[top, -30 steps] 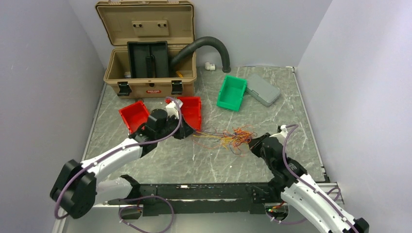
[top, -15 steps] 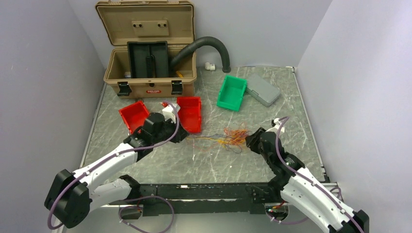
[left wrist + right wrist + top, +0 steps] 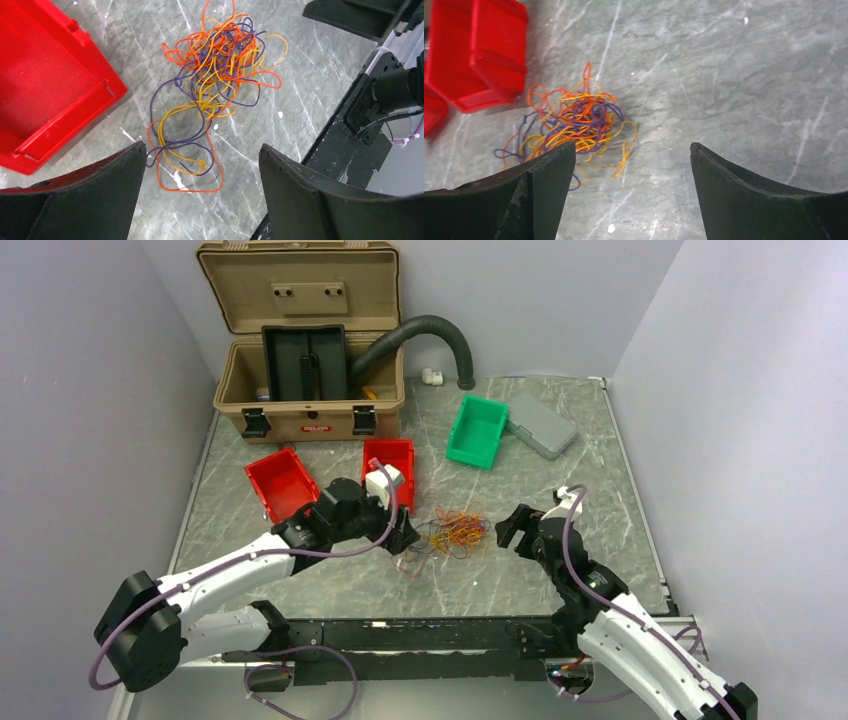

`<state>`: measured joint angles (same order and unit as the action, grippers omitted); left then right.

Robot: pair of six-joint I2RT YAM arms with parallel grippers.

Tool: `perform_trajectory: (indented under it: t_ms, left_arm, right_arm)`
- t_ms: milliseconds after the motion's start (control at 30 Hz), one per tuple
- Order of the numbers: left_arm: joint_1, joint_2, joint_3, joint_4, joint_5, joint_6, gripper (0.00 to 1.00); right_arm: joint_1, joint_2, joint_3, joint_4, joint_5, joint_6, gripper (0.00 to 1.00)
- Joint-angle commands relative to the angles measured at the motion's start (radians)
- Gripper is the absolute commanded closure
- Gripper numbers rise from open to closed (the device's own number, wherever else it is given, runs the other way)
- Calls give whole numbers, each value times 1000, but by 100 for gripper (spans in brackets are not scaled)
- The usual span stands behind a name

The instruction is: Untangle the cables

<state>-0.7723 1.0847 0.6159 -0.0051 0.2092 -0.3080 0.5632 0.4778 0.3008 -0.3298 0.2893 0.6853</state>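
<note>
The cables [image 3: 450,532] lie loose on the marble table [image 3: 560,470] as one tangled heap of thin orange, yellow and dark purple strands. My left gripper [image 3: 402,536] hangs just left of the heap, open, with nothing between its fingers. In the left wrist view the cables [image 3: 220,75] spread ahead of the left gripper [image 3: 202,150], and one orange loop reaches almost between the fingertips. My right gripper [image 3: 512,528] is open just right of the heap, apart from it. In the right wrist view the cables [image 3: 574,125] sit ahead and to the left of the right gripper [image 3: 633,146].
Two red bins [image 3: 277,480] [image 3: 392,470] stand just behind the left gripper. A green bin [image 3: 478,430] and a grey case [image 3: 540,425] lie at the back right. An open tan toolbox [image 3: 305,390] with a black ribbed hose [image 3: 430,328] stands at the back.
Both grippers were shut on the cables and pulling them apart; both have opened and let go. The stretched strands have sprung back into a compact heap. The left gripper has moved slightly toward the front.
</note>
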Motion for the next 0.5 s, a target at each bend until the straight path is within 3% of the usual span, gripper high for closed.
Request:
perform_trajectory:
  t_ms: [0, 233, 333, 467]
  left_arm:
    - [-38, 58, 87, 26, -16, 58, 15]
    - [-83, 245, 164, 28, -40, 36, 17]
    - [-90, 326, 200, 27, -12, 29, 17]
    - [-103, 424, 262, 38, 32, 31, 18]
  right_arm:
    - [-3, 56, 71, -44, 91, 13, 13]
    - [-2, 61, 50, -2, -1, 10, 15]
    - [-2, 65, 40, 37, -103, -25, 15]
    - [-2, 125, 32, 64, -115, -22, 15]
